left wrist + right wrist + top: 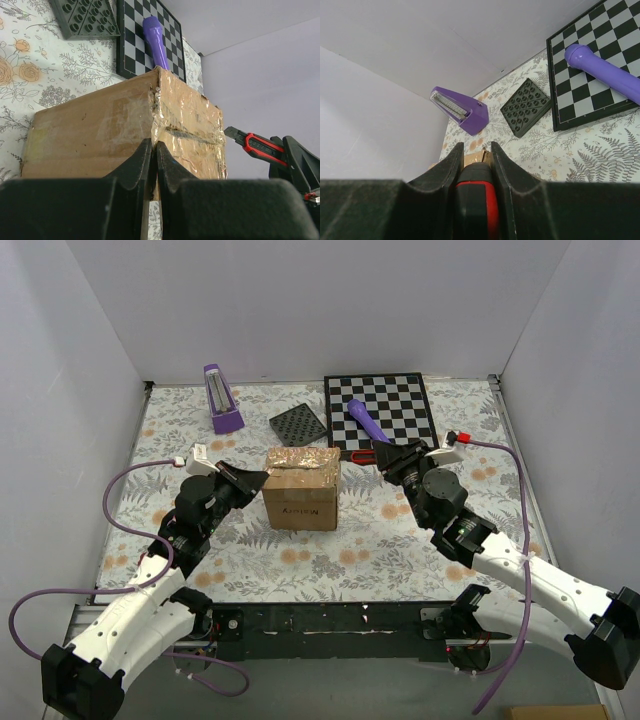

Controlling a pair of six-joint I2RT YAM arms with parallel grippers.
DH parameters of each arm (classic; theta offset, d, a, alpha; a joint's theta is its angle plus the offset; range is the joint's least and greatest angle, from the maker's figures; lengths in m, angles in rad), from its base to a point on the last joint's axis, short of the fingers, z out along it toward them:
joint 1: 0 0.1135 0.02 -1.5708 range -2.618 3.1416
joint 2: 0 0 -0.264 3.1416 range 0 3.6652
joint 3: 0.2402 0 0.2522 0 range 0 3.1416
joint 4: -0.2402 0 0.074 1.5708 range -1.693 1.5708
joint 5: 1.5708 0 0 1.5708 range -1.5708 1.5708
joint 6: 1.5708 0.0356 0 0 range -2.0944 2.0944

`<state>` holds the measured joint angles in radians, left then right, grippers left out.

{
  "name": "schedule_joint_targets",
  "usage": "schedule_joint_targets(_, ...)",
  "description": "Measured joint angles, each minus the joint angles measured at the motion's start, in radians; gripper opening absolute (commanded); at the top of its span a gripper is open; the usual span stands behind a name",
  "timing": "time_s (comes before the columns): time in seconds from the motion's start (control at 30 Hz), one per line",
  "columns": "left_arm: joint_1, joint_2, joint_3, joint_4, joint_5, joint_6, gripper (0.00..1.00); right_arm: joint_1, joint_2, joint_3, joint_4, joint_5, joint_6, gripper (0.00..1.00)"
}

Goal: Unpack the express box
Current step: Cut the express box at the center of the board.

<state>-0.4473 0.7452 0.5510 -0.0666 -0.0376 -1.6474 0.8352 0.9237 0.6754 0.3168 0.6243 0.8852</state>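
Observation:
The express box (302, 502) is a brown carton with glossy tape over its top, standing mid-table. It takes up the middle and left of the left wrist view (95, 130). My left gripper (262, 478) is shut, and in its own view its tips (154, 146) rest against the box's left side at a taped corner edge. My right gripper (388, 456) is shut on a red and black utility knife (366, 455) just right of the box top. The knife (252, 143) points at the box's taped face without touching it. In the right wrist view the knife (476, 200) sits between the fingers, with a sliver of the box (470, 159) beyond.
A black-and-white chessboard (400, 400) lies at the back right with a purple cylinder (364, 420) on it. A black studded plate (298, 425) and a purple metronome (222, 400) stand behind the box. White walls enclose the floral tablecloth.

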Motion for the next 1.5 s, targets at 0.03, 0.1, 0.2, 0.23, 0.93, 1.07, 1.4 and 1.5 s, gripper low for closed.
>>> schedule_joint_targets(0.03, 0.0, 0.0, 0.0, 0.0, 0.0, -0.003, 0.0, -0.002, 0.0, 0.0, -0.003, -0.003, 0.007, 0.01)
schedule_joint_targets(0.1, 0.0, 0.001, -0.001, 0.0, -0.004, -0.012, 0.0, -0.004, 0.0, 0.0, -0.011, -0.007, 0.025, 0.01)
schedule_joint_targets(0.2, 0.0, 0.001, -0.003, 0.0, -0.018, -0.033, 0.0, -0.005, -0.002, 0.0, -0.026, -0.015, 0.052, 0.01)
schedule_joint_targets(0.23, 0.0, 0.001, -0.004, 0.0, -0.024, -0.039, 0.0, -0.005, -0.003, 0.0, -0.03, -0.019, 0.059, 0.01)
schedule_joint_targets(0.93, -0.001, -0.025, -0.054, 0.043, -0.171, -0.19, 0.0, -0.019, -0.063, -0.042, -0.109, -0.195, 0.187, 0.01)
schedule_joint_targets(1.07, -0.001, -0.03, -0.061, 0.05, -0.204, -0.194, 0.0, -0.019, -0.062, -0.049, -0.105, -0.23, 0.207, 0.01)
schedule_joint_targets(1.4, 0.001, -0.052, -0.071, 0.04, -0.272, -0.191, 0.0, -0.019, -0.04, -0.042, -0.113, -0.321, 0.217, 0.01)
schedule_joint_targets(1.5, 0.001, -0.069, -0.079, 0.037, -0.269, -0.187, 0.0, -0.021, -0.043, -0.042, -0.117, -0.324, 0.211, 0.01)
